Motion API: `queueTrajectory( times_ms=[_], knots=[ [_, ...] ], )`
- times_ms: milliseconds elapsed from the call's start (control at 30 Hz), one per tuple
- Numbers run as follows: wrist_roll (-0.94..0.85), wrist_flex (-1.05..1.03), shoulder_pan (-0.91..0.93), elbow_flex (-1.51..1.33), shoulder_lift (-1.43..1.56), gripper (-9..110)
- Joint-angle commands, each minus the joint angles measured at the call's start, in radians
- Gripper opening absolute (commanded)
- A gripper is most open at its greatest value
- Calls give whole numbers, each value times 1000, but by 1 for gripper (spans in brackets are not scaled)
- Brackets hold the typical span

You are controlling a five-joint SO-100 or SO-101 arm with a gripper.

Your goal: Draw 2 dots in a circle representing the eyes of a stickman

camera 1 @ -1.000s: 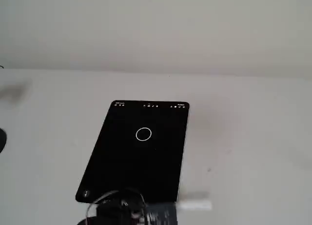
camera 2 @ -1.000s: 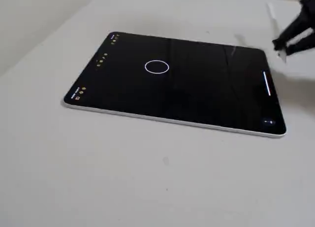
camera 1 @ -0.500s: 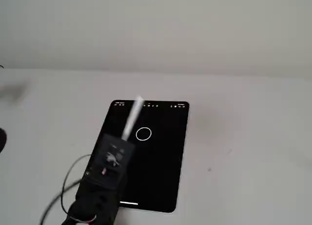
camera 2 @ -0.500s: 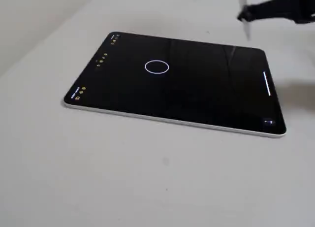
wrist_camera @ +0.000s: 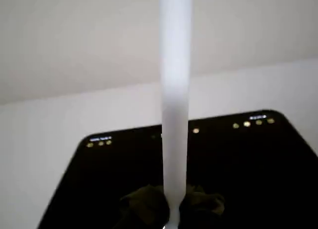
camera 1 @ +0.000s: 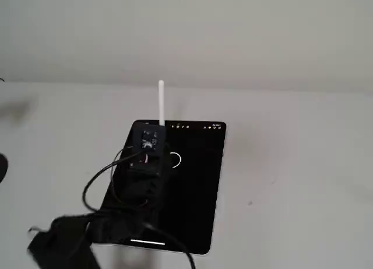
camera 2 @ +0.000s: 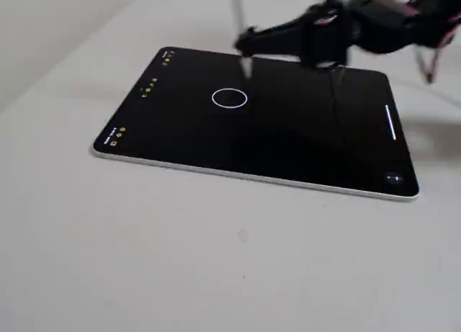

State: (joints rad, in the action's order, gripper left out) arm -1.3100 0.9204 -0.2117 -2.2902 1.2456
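Observation:
The circle (camera 2: 230,97) is a thin white ring on the black tablet (camera 2: 302,145). Its inside is plain black, and the dots are not in view. My gripper (camera 2: 246,42) reaches in from the right in a fixed view, shut on a white stylus (camera 2: 236,8) that stands nearly upright. The stylus tip hangs just behind and right of the ring, seemingly off the glass. In a fixed view my gripper (camera 1: 152,142) covers the left half of the circle (camera 1: 176,160). In the wrist view the stylus (wrist_camera: 175,105) runs up between dark fingers (wrist_camera: 146,206).
The tablet (camera 1: 198,210) lies on a plain white table (camera 2: 216,260). Small icons (camera 2: 148,87) line its short edge. Black cables (camera 1: 96,184) loop from the arm at the tablet's near left corner. A pale wall (camera 1: 233,35) stands behind the table.
The arm has swept from the tablet's near edge up over the screen to the circle. The stylus has swung from lying sideways to nearly upright.

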Motion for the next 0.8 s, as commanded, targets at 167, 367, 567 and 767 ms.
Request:
queueTrajectory(
  times_ms=[167,367,567,767],
  knots=[
    [-21,21,29,229,-118,0],
    [-21,-5,29,268,-141,0],
    [-25,-21,26,276,-161,0],
    [-25,-31,26,272,-164,0]
  ],
)
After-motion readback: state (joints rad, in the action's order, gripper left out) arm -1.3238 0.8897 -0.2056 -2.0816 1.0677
